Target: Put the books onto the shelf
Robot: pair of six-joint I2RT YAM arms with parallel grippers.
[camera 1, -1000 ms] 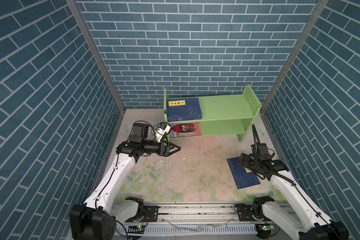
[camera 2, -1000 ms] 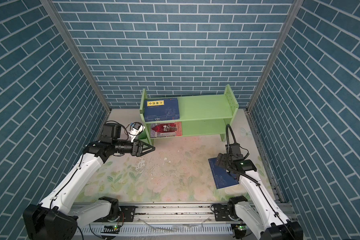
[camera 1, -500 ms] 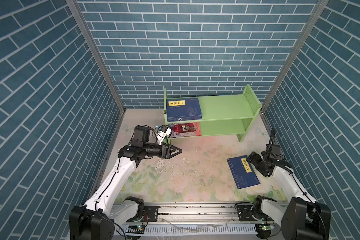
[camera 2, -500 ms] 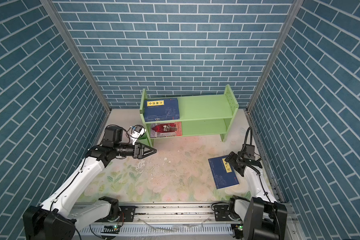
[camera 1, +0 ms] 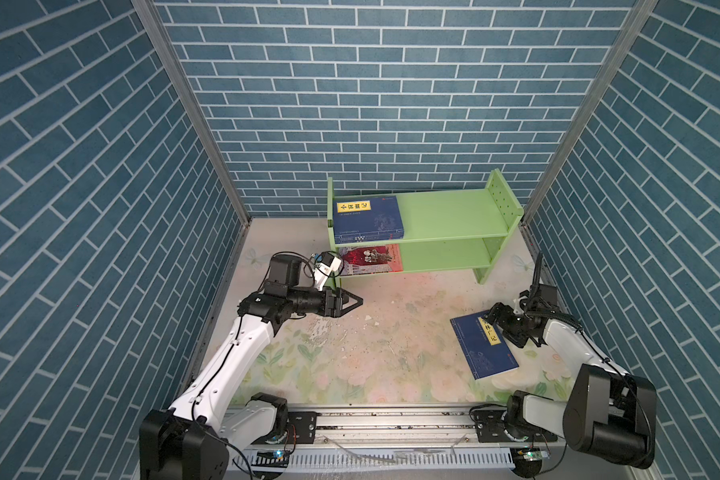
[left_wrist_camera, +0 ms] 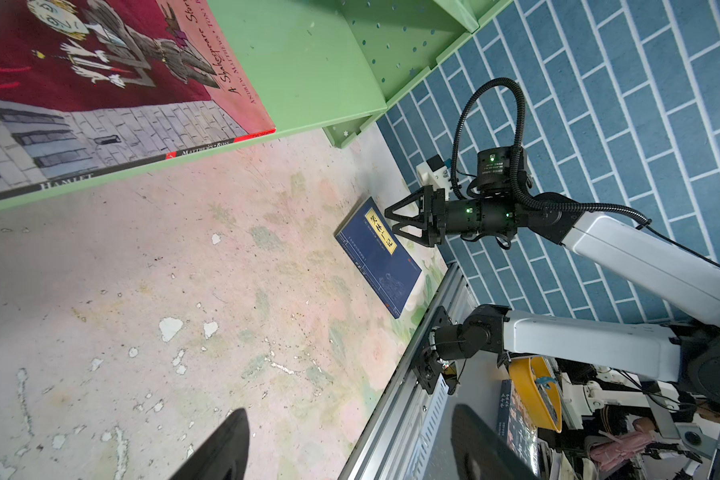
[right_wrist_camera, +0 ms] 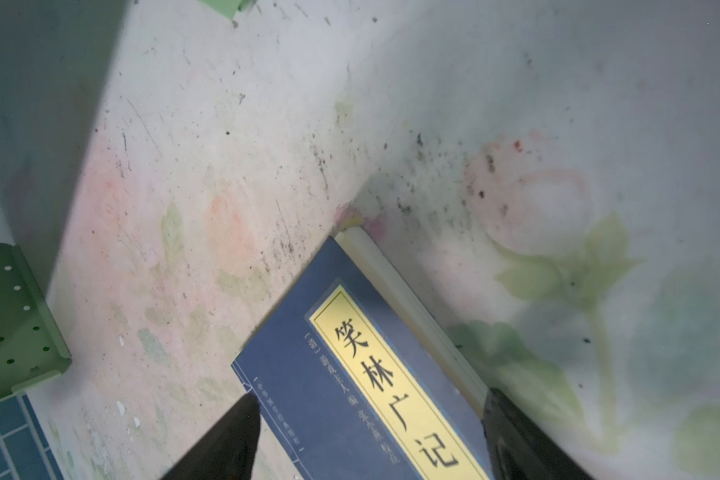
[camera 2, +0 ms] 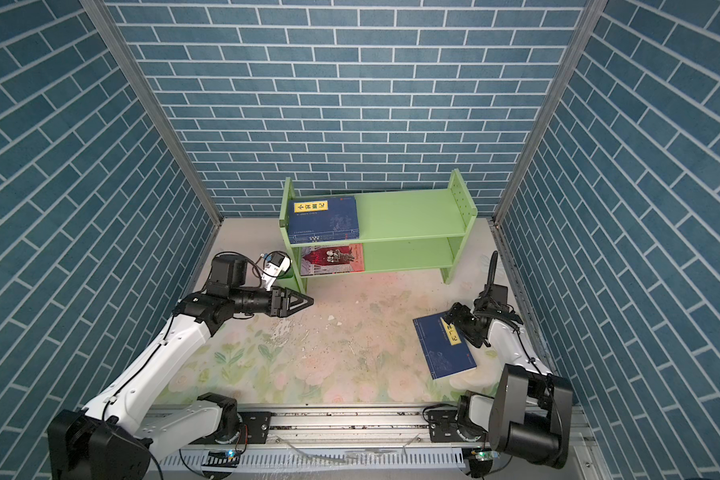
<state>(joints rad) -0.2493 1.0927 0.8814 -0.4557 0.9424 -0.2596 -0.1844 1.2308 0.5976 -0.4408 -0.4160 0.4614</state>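
Books number three. One shelf [camera 1: 445, 216] holds two, both at its left end: the shelved blue book [camera 1: 368, 220] on top and the red book [camera 1: 371, 258] below. The loose blue book [camera 1: 481, 353] lies on the table [camera 1: 391, 332] before the shelf's right end. The left gripper [camera 1: 359, 299], jaws spread and empty, hovers by the shelf's left leg. The right gripper [left_wrist_camera: 391, 220], jaws wide, straddles the loose blue book's labelled end; contact cannot be told.

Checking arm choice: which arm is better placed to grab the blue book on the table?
Right: the right gripper hovers open over the blue book; the left gripper is across by the shelf.
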